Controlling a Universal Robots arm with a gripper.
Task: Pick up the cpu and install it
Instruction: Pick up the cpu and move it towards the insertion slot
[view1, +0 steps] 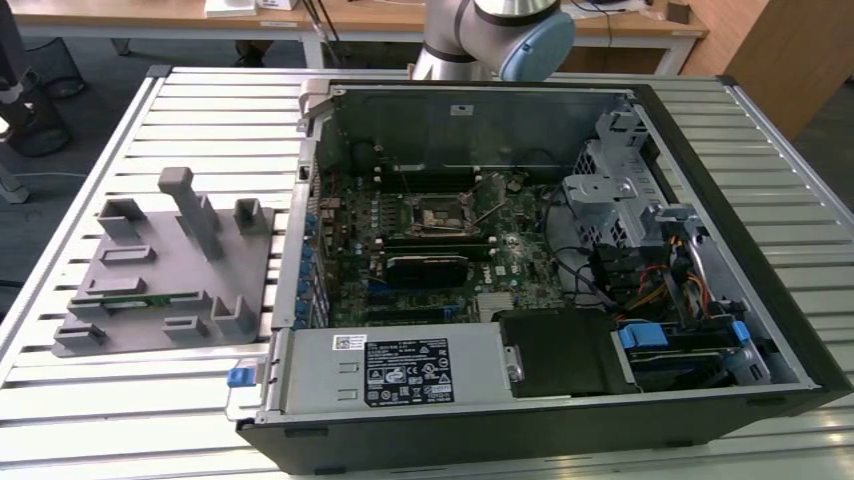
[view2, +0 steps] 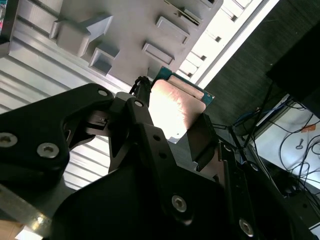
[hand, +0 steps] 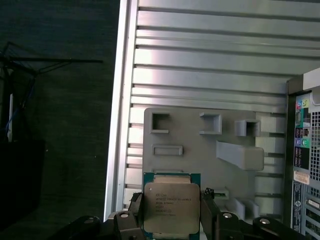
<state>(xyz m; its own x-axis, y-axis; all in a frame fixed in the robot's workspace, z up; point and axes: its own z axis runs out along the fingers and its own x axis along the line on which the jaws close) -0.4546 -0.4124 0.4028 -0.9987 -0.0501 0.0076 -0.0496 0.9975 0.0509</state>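
— Silver-grey metal lid on a green rim: that's the cpu (hand: 171, 212). It is pinched in the claw (hand: 171, 197), with one black finger (hand: 207, 210) on each of two opposite edges. The gap is narrow, closed onto the chip.

— Where does it hang?

— In the air, well above the grey plastic tray (hand: 195, 150) on the slatted table (hand: 210, 65). The lid faces the camera in both wrist views and catches glare in the second.

— And the computer?

— The open case (view1: 441, 125) lies on its side, at the exterior view's right of the tray. There's a green board (view1: 514, 265) inside, with a dark square socket (view1: 441, 213) near its middle, well apart from the chip.

— How will it handle?

— My guess is very light, stiff, with no give at all. The lid is smooth, so a hold on the flat faces would likely slide. The thin edges are the place to take it, as the claw does. I'd reckon the underside is delicate and nothing should rub it. The thin rim gives the fingers little to bite on, so a knock could twist it. It looks square in the grip, as far as I can tell.
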